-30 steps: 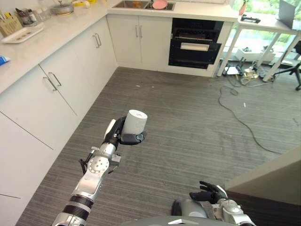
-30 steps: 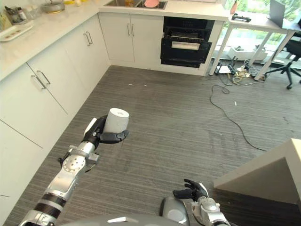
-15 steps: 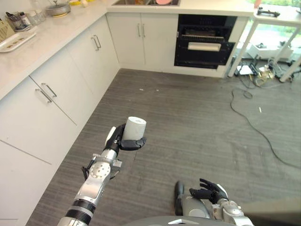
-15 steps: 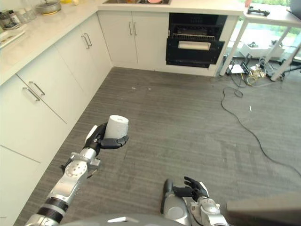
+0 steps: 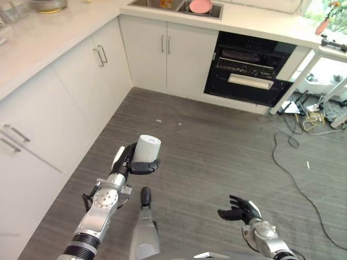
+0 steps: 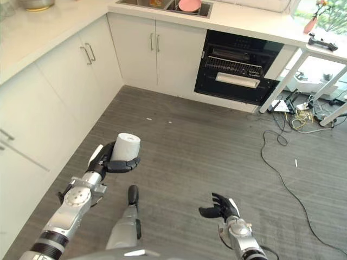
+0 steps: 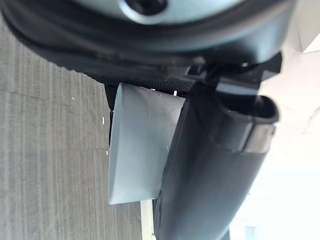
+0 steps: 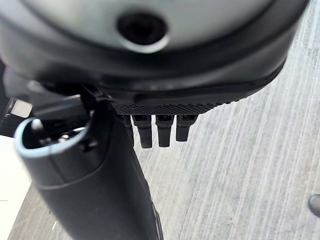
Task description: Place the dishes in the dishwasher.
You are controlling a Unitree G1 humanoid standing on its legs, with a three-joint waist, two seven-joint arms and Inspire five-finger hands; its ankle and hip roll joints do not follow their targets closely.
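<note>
My left hand (image 5: 129,163) is held out over the floor, shut round a pale grey paper roll (image 5: 146,149) that stands upright in it. The left wrist view has the paper roll pressed between the palm and the thumb (image 7: 215,165). Low on the right, my right hand (image 5: 242,209) hangs over the floor with relaxed fingers (image 8: 159,131) and nothing in it. The dishwasher (image 5: 248,76), a black built-in unit with racks and a white bar showing, sits under the far counter. A pink plate (image 5: 200,5) lies in the sink above the cabinets.
White cabinets (image 5: 65,92) with bar handles run along the left and the far wall. A metal pot (image 5: 47,4) stands on the left counter. Cables (image 5: 293,157) trail over the grey floor at the right, near white table legs (image 5: 332,103).
The whole picture has shifted, so the camera has moved; the dishwasher now shows larger and further right. My left hand still holds the paper roll.
</note>
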